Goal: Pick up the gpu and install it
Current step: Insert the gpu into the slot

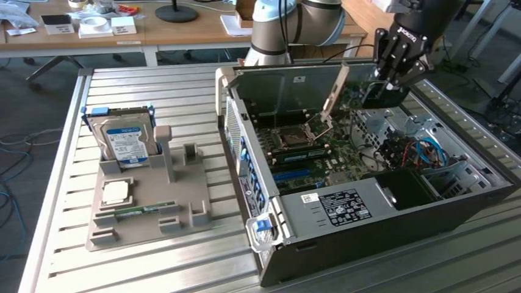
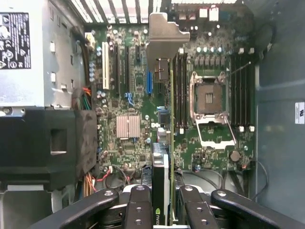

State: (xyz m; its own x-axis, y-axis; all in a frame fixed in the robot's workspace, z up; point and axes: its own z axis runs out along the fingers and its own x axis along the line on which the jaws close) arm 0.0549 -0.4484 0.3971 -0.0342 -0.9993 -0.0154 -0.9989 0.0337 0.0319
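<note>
My black gripper (image 1: 396, 72) is clamped on the thin flat gpu card (image 2: 161, 162), edge-on, dark-faced, green-edged, with a silver end bracket, reaching out past my fingertips over the green motherboard (image 2: 128, 95) inside the open black computer case (image 1: 423, 220).

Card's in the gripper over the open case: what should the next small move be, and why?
Probably a small sideways shift toward the blue slot before lowering: the gripper holds the gpu edge-on above the motherboard, and its edge appears to lie beside that slot, nearer the memory slots.
</note>
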